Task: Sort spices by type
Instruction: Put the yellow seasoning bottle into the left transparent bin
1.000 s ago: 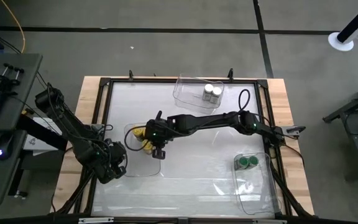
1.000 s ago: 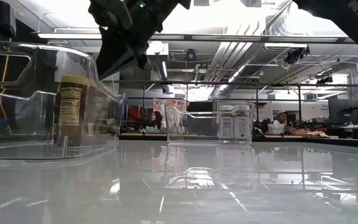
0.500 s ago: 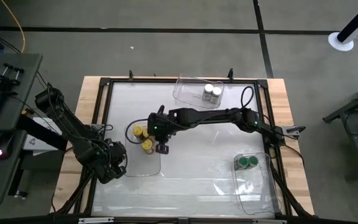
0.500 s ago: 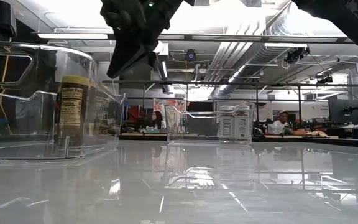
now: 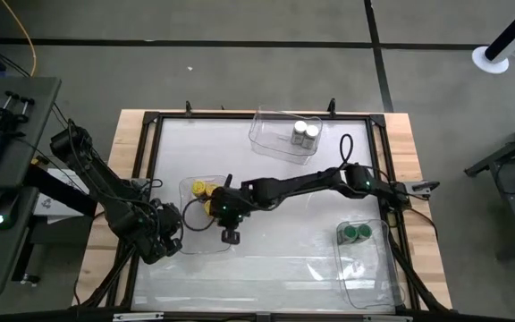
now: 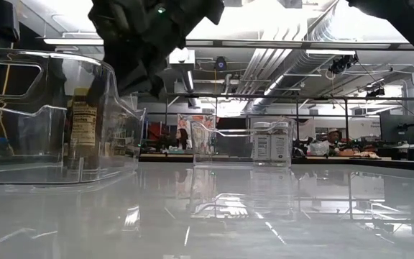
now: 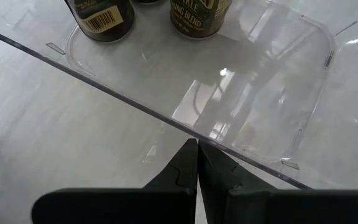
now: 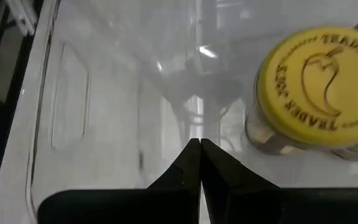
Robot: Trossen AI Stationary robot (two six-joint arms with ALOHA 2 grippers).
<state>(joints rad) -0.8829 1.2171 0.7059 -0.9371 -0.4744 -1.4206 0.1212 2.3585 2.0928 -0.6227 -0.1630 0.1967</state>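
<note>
Three yellow-lidded spice jars [image 5: 202, 190] [image 5: 210, 207] stand in a clear bin [image 5: 195, 247] at the table's left. My right gripper [image 5: 230, 236] hangs shut over that bin's near part, just nearside of the jars. One yellow lid [image 8: 321, 87] shows beside its fingers [image 8: 199, 144], apart from them. My left gripper [image 5: 170, 234] waits shut at the bin's left near rim [image 7: 123, 99]. Two silver-lidded jars [image 5: 305, 134] stand in the far bin [image 5: 266, 136]. Green-lidded jars [image 5: 357, 234] stand in the right bin [image 5: 365, 277].
The three clear bins take up the table's left, far middle and near right. Bare white tabletop [image 5: 284, 224] lies between them. A black frame [image 5: 150, 161] edges the table. People sit at desks in the room beyond [image 6: 329, 144].
My right gripper, shut throughout, first went a little toward the far edge, then came back toward the near edge and sank lower over the left bin, tipping somewhat. The yellow-lidded jars stay where they were.
</note>
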